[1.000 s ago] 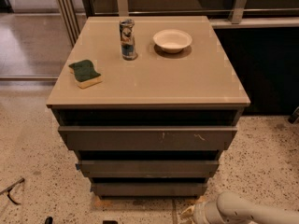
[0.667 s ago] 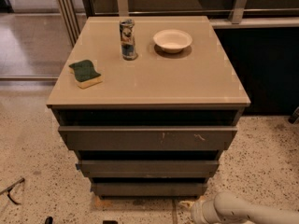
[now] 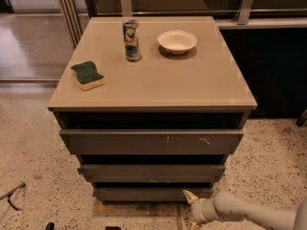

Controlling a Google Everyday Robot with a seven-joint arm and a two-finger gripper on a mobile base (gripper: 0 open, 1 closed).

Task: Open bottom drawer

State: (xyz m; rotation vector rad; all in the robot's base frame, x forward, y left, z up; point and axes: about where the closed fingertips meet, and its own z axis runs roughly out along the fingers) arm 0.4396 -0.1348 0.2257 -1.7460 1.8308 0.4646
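The bottom drawer (image 3: pixel 148 194) is a dark grey-brown flat front, the lowest and narrowest of three on the cabinet, and it looks closed. Above it are the mid-width front (image 3: pixel 151 172) and the widest front (image 3: pixel 151 142) with pale scratches. My gripper (image 3: pixel 190 202) comes in from the bottom right on a pale arm (image 3: pixel 244 214). Its tip sits just below and in front of the bottom drawer's right end, near the floor.
The cabinet's beige top (image 3: pixel 192 83) holds a can (image 3: pixel 131 40), a white bowl (image 3: pixel 177 41) and a green-and-yellow sponge (image 3: pixel 88 75). Speckled floor (image 3: pixel 33 147) surrounds the cabinet. A dark tool (image 3: pixel 12 195) lies on the floor at the left. A dark counter base (image 3: pixel 278 71) stands at the right.
The arm and gripper have shifted slightly left toward the bottom drawer's right end. The drawers have not moved.
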